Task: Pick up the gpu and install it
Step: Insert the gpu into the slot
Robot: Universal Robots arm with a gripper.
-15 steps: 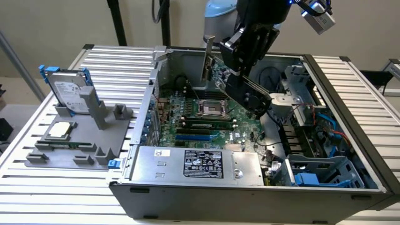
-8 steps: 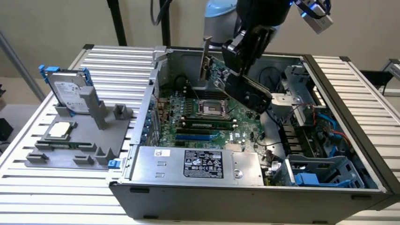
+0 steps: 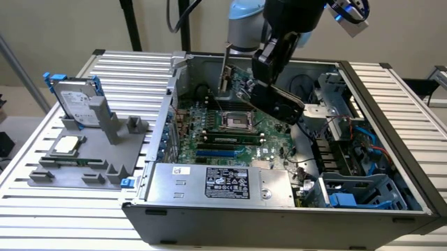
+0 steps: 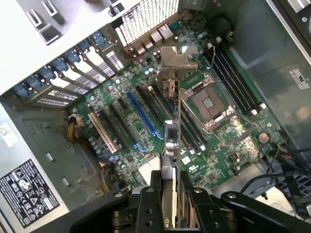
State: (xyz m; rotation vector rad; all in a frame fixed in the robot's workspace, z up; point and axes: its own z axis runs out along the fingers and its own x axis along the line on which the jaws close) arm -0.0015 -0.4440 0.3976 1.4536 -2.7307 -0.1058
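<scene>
Green motherboard lay beneath the gripper, whose jaws were closed on the gpu. The card was held edge-on with its silver bracket at the end farthest from the fingers, likely so its connector edge faced the slots. It hung inside the open case, well above the board.

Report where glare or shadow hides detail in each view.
Exterior view: even light, bright sheen on the ribbed table, the case dim inside beneath the arm. Wrist view: glare whitens the pale case wall; the gripper clamping the gpu sits in shadow.
</scene>
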